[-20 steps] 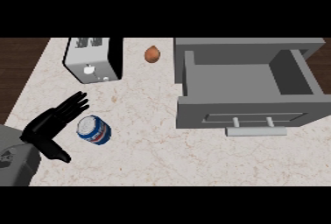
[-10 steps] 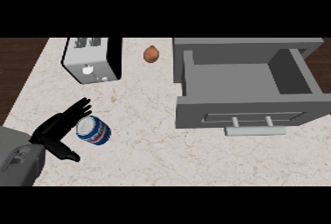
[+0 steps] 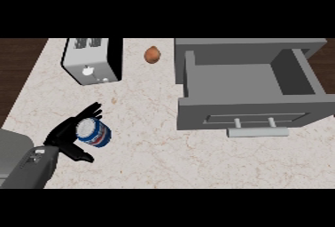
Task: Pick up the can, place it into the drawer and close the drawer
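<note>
Fingers of the left hand [image 3: 65, 135] extend beside the blue-and-white can [image 3: 93, 132] at the lower left of the frame, on the speckled tabletop [image 3: 150, 146]. At the upper right, the grey drawer [image 3: 252, 86] stands pulled open, its handle [image 3: 258, 132] facing the lower edge. A toaster [image 3: 93, 60] sits at the upper left, with a brown onion [image 3: 152, 54] just right of it.

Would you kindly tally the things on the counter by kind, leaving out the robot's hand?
Can: 1
Toaster: 1
Onion: 1
Drawer, open: 1
Total: 4
</note>
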Controlling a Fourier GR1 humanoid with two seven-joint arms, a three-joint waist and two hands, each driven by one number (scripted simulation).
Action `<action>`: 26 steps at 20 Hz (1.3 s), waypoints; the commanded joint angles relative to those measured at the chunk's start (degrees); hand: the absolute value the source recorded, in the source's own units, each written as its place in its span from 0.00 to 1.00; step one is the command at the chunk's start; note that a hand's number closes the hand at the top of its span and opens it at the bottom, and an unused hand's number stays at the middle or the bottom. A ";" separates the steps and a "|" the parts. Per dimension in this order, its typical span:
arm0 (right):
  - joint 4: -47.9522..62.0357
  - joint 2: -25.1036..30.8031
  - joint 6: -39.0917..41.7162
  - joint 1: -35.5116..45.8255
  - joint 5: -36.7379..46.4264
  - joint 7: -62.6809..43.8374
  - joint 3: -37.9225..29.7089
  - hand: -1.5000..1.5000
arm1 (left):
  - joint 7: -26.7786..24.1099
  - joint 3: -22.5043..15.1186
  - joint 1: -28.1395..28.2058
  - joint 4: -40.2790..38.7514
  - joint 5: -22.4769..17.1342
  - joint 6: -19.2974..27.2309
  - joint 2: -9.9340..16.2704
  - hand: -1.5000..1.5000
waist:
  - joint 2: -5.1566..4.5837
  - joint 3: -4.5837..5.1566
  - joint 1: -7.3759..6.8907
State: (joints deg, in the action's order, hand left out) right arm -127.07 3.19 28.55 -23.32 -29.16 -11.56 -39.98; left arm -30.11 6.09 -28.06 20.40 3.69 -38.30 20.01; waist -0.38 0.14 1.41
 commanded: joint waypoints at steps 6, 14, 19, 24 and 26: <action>-0.59 1.46 1.42 -0.35 -2.51 -1.87 -1.53 0.00 | -1.89 2.02 -4.61 -5.88 -2.08 -6.74 -1.38 1.00 | 0.04 -0.01 0.12; -0.09 -0.58 3.11 -2.90 -3.20 -1.06 -2.84 0.00 | 0.13 0.46 -2.95 -0.78 -3.49 -14.58 -3.52 1.00 | 0.51 -0.11 -0.87; -2.73 -0.96 -0.42 -0.95 -3.28 -4.00 -1.90 0.00 | 1.89 1.03 -3.92 2.49 -6.21 -18.58 -3.52 1.00 | 0.48 -0.09 -1.21; -0.68 -1.91 1.73 -2.41 -2.54 -1.65 -3.08 0.00 | 4.88 10.99 -4.05 4.14 -14.71 6.92 -10.66 1.00 | 0.90 -0.23 -2.27; -2.35 -3.04 1.49 -3.19 -1.75 -1.90 -2.68 0.00 | 2.63 14.82 -2.95 4.89 -16.85 16.40 -11.47 1.00 | 1.03 -0.24 -2.80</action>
State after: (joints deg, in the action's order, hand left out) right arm -128.70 0.88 30.16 -25.78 -31.34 -13.35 -42.49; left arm -24.32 14.85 -31.84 24.24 -8.77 -33.95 11.21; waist 0.41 -0.05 -0.63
